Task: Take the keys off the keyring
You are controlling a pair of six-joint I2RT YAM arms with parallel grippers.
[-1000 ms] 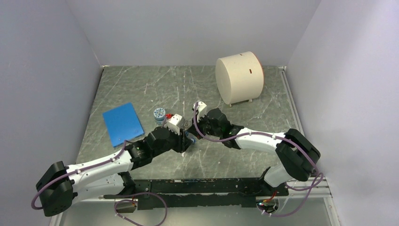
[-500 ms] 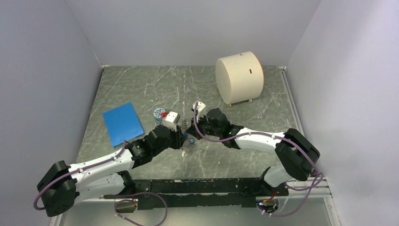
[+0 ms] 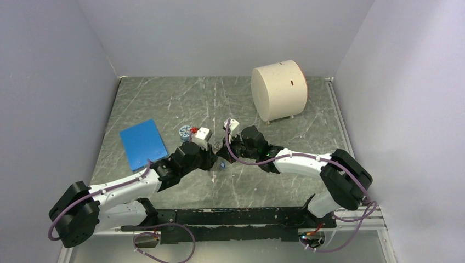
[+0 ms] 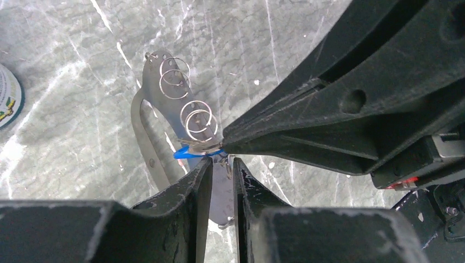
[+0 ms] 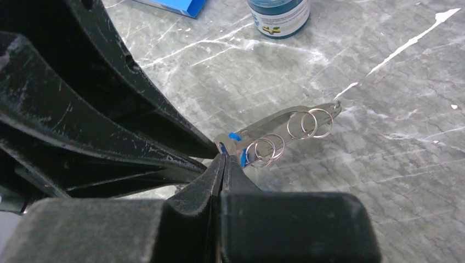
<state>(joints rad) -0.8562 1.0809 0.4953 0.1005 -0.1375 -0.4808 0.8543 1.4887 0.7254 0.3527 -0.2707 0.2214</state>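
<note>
The keyring [image 4: 164, 104] is a flat grey metal loop carrying small wire rings [image 4: 198, 118], held just above the marble. My right gripper [image 4: 224, 143] comes in from the right and is shut on its near end. One of the keys, with a blue head [image 4: 186, 154], sticks out beside that pinch. My left gripper [image 4: 222, 162] sits right below it, its jaws a narrow gap apart with a bit of metal at their mouth. In the right wrist view the right gripper [image 5: 224, 158] is shut at the keyring [image 5: 274, 123], with the blue key [image 5: 243, 159] beside it. From above, both grippers meet at the blue key [image 3: 222, 163].
A small round blue-patterned jar [image 3: 185, 131] stands just left of the left wrist. A flat blue box [image 3: 143, 144] lies farther left. A large cream cylinder [image 3: 278, 90] stands at the back right. Grey walls close the table on three sides.
The left wrist has drawn back a little to the left and turned, its jaws coming closer together. The right arm has stayed where it was, still pinching the keyring.
</note>
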